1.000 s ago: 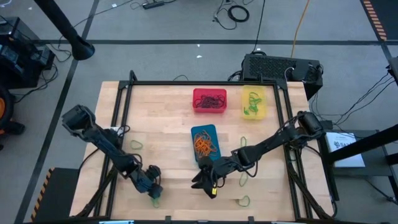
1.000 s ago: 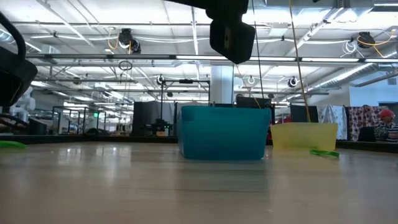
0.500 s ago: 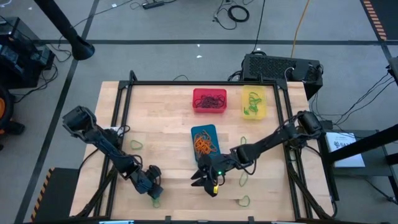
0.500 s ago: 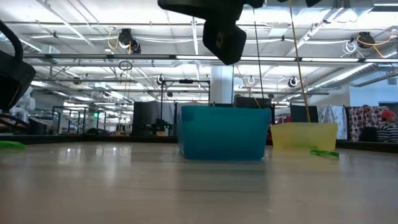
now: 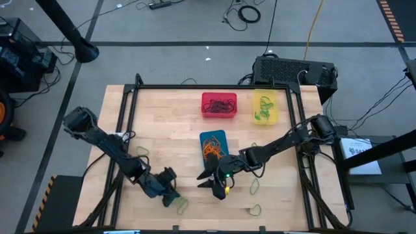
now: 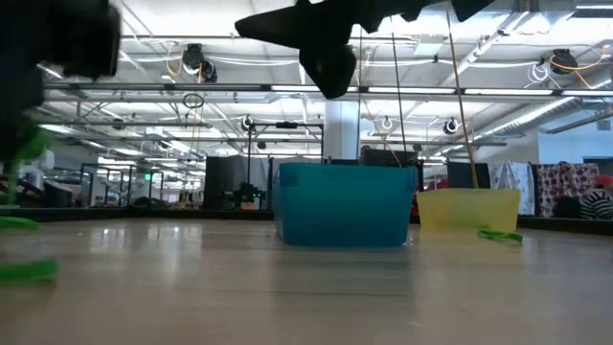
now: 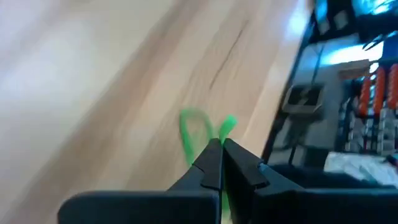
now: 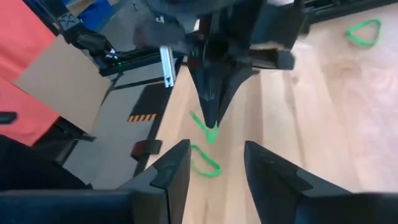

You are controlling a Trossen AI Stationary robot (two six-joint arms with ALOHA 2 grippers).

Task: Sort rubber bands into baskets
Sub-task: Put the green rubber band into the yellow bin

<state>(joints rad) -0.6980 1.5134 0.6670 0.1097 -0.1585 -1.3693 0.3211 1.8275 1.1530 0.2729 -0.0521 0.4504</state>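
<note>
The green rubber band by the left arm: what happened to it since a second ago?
The left gripper snapped shut on the green rubber band and lifted it, sliding right along the table's front. The right gripper crept toward the blue basket, still open. The baskets stayed put.

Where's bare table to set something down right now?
Widest bare patch: between the red basket and the table's left rail. Crowded: the near edge, where the left gripper and right gripper sit by the blue basket, loose green bands alongside.
</note>
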